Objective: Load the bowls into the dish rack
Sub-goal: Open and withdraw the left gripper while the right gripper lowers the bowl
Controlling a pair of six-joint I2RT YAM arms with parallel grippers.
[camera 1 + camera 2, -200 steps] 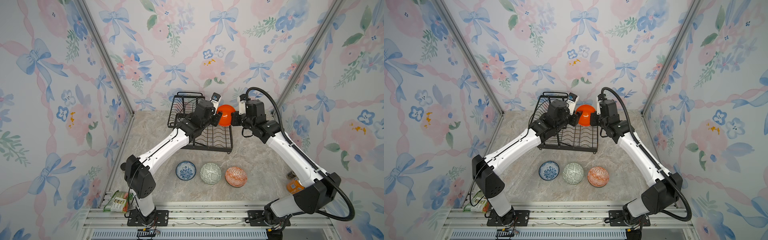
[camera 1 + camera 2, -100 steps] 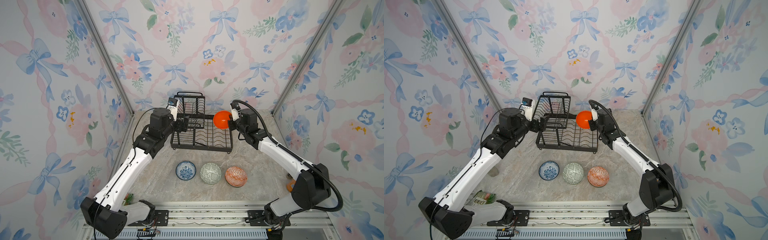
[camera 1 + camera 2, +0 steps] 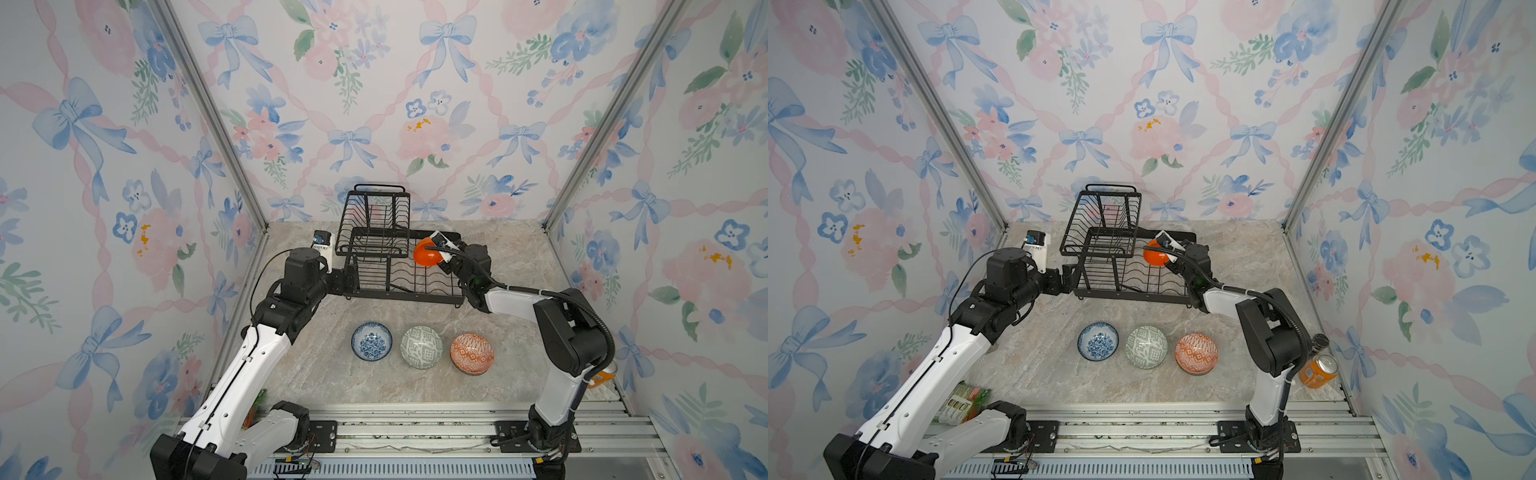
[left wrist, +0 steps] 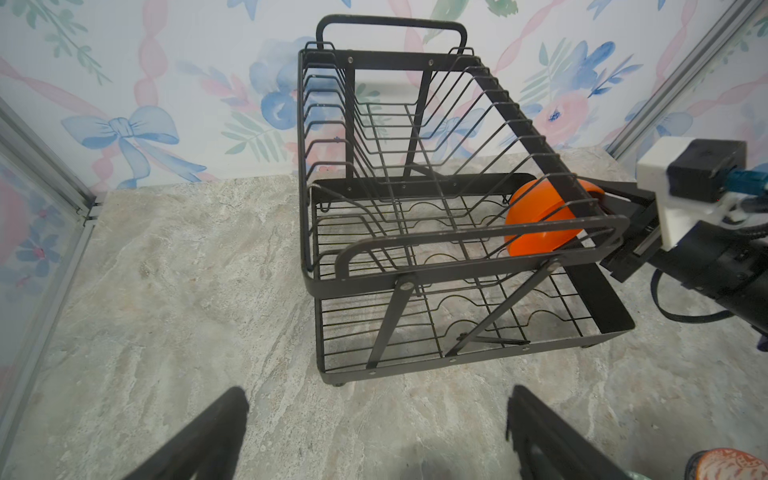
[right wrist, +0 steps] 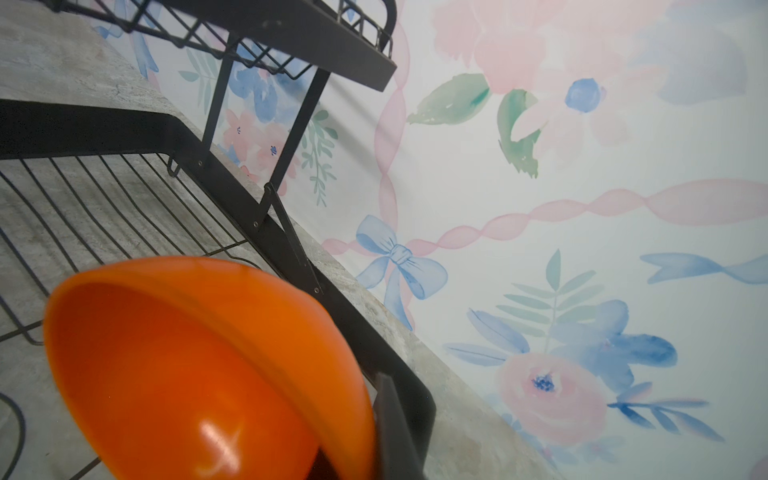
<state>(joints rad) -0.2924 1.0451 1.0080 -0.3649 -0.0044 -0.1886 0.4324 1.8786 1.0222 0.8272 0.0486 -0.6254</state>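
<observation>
Hands first; the left hand (image 3: 348, 283) lies low at the left end of the black wire two-tier dish rack (image 3: 399, 286), its two black fingers (image 4: 208, 436) spread wide apart with nothing between them but bare counter; the left wrist view shows their tips stopping just short of the rack's near bar (image 4: 457, 257), not touching it.

The right hand (image 3: 439, 254) reaches in from the right side and is clamped on the rim of the plain orange round bowl (image 3: 426, 257); in the right wrist view one dark finger (image 5: 395, 428) presses the outside of the bowl's wall (image 5: 199, 365), and the other seems to sit inside, though it is mostly hidden. The bowl is tipped up on its edge over the wire floor of the rack's wide lower tray, toward the tray's far right part, just beside the smaller raised basket; whether it touches the wires I cannot tell.

The rack stands at the middle of the back edge of the grey-beige marbled counter (image 3: 332, 382), the raised basket on its left half. In both top views three more bowls sit upright in a close row between the rack and the front edge: a blue-and-white floral bowl (image 3: 372, 341) on the left; a grey-green patterned bowl (image 3: 421, 341) in the middle; an orange-and-white patterned bowl (image 3: 472, 354) on the right, well apart from both hands.
</observation>
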